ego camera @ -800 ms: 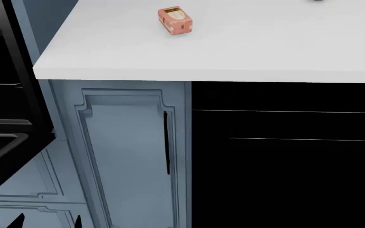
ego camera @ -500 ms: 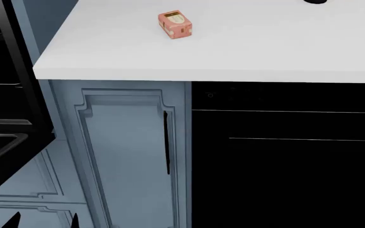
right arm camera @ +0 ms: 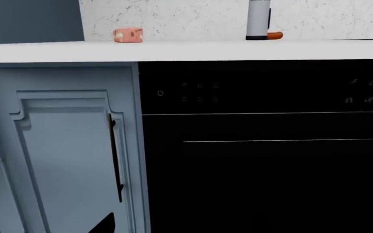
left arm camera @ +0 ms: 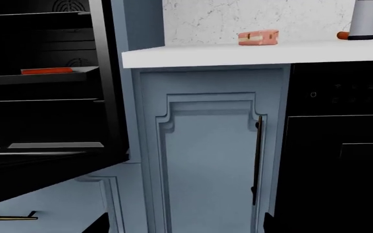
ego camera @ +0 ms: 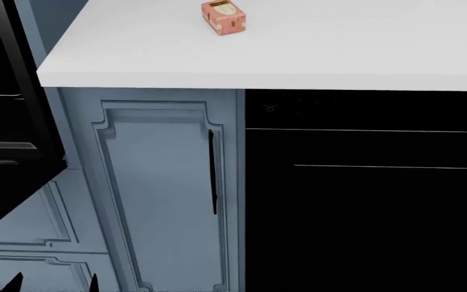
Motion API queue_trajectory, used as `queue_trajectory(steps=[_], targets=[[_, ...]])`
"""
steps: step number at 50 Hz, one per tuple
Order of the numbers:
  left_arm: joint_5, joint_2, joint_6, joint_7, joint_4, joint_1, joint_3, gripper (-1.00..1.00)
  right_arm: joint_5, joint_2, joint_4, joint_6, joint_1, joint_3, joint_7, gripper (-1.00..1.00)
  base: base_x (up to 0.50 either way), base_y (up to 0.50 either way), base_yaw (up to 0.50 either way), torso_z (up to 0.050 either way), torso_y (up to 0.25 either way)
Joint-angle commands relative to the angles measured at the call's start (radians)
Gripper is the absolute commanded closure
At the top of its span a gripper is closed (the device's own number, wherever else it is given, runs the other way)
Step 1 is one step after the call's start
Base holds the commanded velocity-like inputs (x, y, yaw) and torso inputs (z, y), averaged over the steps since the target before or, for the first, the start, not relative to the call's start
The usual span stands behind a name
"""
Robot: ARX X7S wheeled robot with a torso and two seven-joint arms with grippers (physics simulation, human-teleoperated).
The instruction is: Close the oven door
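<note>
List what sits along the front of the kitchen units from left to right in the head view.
Open oven door → pale blue cabinet door → its black bar handle → black appliance front.

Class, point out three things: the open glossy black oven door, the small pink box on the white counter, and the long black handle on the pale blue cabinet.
Glossy black oven door [left arm camera: 44, 170], left wrist view, lowered panel.
Small pink box [ego camera: 223, 16], head view, top face.
Long black cabinet handle [ego camera: 212, 173], head view, mid-bar.

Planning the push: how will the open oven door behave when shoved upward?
The oven door looks like a rigid glossy panel, so it likely swings as one piece on its hinge. Its smooth face may let a gripper slip. Being wide, it is probably fairly heavy.
</note>
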Motion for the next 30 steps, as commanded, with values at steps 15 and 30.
queue_trajectory(steps=[15, 30], targets=[[-0.031, -0.03, -0.002, -0.038, -0.004, -0.006, 0.033, -1.0, 0.024, 0.028, 0.011, 0.002, 0.008, -0.037, 0.041, -1.0, 0.0, 0.0, 0.0, -0.05, 0.0], [-0.049, -0.044, -0.008, -0.052, -0.008, -0.01, 0.05, -1.0, 0.034, 0.043, -0.001, 0.013, 0.007, -0.057, 0.063, -1.0, 0.0, 0.0, 0.0, -0.05, 0.0]])
